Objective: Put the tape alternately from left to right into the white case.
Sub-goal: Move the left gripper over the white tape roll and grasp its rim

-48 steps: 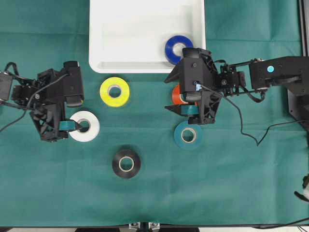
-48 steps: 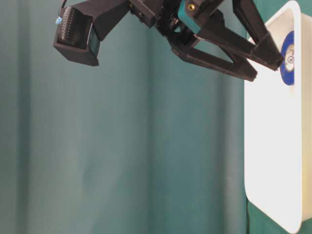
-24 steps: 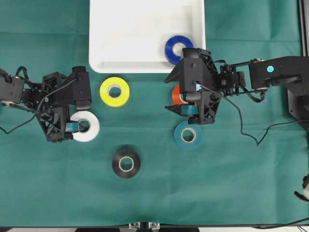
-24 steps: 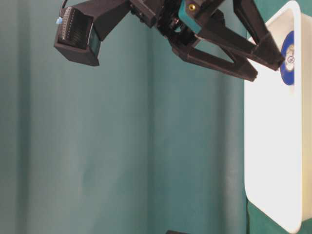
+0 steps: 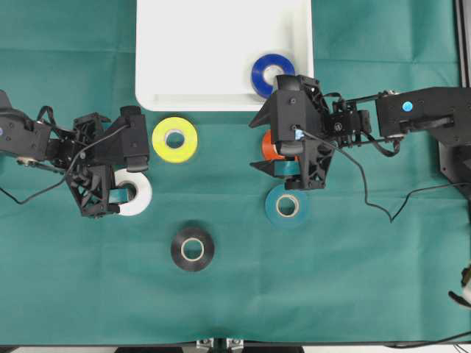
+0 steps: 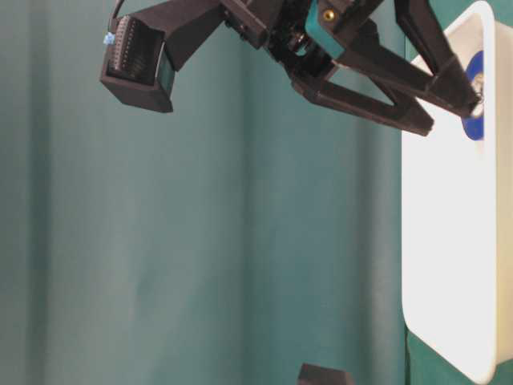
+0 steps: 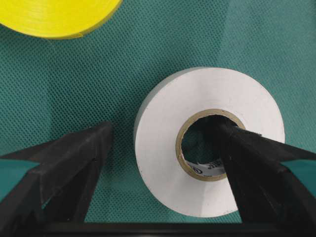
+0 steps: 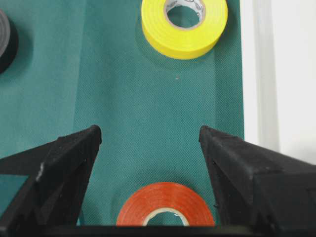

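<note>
Low over the green counter [image 5: 346,287], reaching in from the left edge: left arm [image 5: 70,143], wrist pointing steeply down, left jaws spread astride the wall of the white roll [image 5: 137,195], one finger [image 7: 247,168] sunk into the pale core, the other [image 7: 69,163] outside the rim with a strip of cloth showing between it and the tape. Not clamped, nothing lifted; white roll flat on the counter, just below and left of the yellow roll [image 5: 174,139]. Stretching in from the right edge toward the middle: right arm [image 5: 412,114], right jaws wide apart and empty, hanging over the red-orange roll [image 5: 268,145], which lies flat between the fingers in the wrist view, touched by neither. Just below it, the teal roll [image 5: 287,206]; further down and left, near the middle of the cloth, the black roll [image 5: 193,248], well apart from both arms. At the far edge, the white case [image 5: 213,51], holding only the blue roll [image 5: 259,73], flat in the near right corner, partly hidden behind the right wrist. Yellow roll just outside the case's near rim, toward its left end.
</note>
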`<state>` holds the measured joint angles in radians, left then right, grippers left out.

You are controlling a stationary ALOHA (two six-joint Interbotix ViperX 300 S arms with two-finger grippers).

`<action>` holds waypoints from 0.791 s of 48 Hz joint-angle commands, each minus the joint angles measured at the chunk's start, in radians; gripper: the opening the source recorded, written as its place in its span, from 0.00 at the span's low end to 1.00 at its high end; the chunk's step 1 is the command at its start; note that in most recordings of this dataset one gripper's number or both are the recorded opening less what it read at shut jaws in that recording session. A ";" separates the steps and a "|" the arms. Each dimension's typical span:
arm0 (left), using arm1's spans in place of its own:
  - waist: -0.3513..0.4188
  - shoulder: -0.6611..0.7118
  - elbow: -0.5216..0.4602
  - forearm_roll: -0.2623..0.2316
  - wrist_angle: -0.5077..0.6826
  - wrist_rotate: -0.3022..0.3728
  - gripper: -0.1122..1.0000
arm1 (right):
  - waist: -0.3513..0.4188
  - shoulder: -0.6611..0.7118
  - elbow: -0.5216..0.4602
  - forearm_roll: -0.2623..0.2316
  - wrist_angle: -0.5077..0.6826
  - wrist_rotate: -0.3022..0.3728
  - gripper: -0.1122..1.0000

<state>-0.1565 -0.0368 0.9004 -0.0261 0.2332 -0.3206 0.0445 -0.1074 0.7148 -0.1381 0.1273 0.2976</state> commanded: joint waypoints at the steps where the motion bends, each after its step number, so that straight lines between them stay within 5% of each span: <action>1: -0.003 -0.008 -0.017 0.002 -0.006 -0.002 0.68 | 0.005 -0.009 -0.009 -0.003 -0.009 -0.002 0.86; 11: -0.003 -0.009 -0.017 0.000 -0.002 0.000 0.24 | 0.006 -0.009 0.000 -0.003 -0.028 -0.002 0.86; 16: -0.003 -0.009 -0.017 0.002 0.002 0.000 0.10 | 0.006 -0.009 0.006 -0.003 -0.041 0.000 0.86; 38: -0.003 -0.008 -0.025 0.002 0.031 0.000 0.08 | 0.006 -0.009 0.005 -0.003 -0.051 0.000 0.85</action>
<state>-0.1565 -0.0368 0.8912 -0.0261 0.2638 -0.3191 0.0476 -0.1074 0.7302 -0.1381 0.0859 0.2961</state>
